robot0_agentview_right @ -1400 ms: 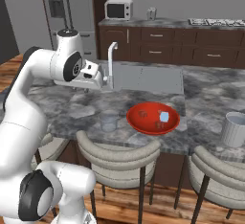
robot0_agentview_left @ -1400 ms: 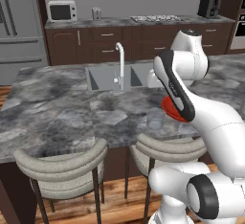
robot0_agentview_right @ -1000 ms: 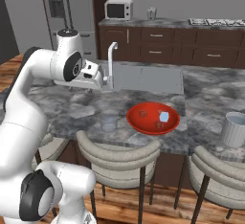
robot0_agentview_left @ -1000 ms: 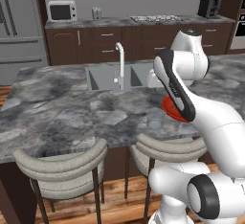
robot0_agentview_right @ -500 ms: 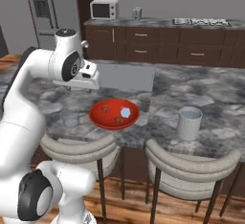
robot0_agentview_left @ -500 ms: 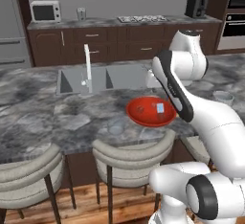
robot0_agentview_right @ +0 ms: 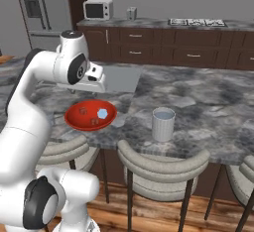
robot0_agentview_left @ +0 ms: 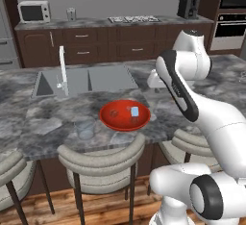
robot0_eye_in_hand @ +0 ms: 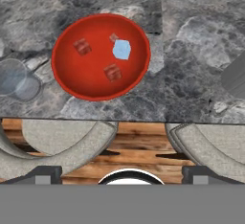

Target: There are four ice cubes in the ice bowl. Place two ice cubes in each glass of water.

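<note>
We hover w/ gripper [robot0_eye_in_hand: 122,180] wide open, empty.
Risk: tiny pale cubes [robot0_eye_in_hand: 121,49] may slip in glossy red round bowl [robot0_eye_in_hand: 67,79].

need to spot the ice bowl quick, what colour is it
Glossy red; the ice bowl shows best in the hand view, on the grey marbled counter.

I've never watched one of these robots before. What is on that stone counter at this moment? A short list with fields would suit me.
setting: kitchen island with a grey stone counter and a sink
red bowl: on the counter near its front edge, above the stools
ice cubes: four in the bowl, one pale blue, three looking reddish
glasses of water: one on each side of the bowl, both apart from it, no ice seen in either
gripper: open, above the counter, holding nothing
task progress: no cube moved yet
</note>
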Robot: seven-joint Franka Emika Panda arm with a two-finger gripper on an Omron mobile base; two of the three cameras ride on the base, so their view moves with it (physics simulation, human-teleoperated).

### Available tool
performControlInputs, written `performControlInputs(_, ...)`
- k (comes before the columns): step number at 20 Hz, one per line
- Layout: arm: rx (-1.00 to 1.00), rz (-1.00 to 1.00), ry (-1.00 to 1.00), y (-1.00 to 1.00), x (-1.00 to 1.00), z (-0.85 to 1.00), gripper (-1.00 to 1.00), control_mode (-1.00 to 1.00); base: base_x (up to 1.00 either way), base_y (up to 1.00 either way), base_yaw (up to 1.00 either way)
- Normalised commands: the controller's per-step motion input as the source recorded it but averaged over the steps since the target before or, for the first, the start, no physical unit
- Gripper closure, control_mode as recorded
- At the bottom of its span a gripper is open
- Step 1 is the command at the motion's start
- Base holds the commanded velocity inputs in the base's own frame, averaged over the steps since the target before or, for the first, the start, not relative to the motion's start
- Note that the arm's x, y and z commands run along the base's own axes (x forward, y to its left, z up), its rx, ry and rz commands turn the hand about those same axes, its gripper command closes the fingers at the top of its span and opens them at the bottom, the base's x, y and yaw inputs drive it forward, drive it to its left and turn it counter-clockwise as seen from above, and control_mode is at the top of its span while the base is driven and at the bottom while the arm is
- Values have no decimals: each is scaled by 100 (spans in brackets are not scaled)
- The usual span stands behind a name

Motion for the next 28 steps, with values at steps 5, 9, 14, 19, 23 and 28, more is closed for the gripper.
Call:
performControlInputs(5, 0, 0, 0, 0, 0, 0, -100, 100, 0, 0, 0)
performControlInputs(9, 0, 0, 0, 0, 0, 0, -100, -100, 0, 0, 0)
performControlInputs(14, 0, -1, 0, 4, 3, -1, -100, -100, 0, 0, 0)
performControlInputs(19, -3, -3, 18, 57, 99, -25, -100, -100, 0, 0, 0)
performControlInputs(23, -4, -6, 19, 13, 66, -51, -100, -100, 0, 0, 0)
performControlInputs(28, -2, -1, 20, 0, 63, -67, -100, -100, 0, 0, 0)
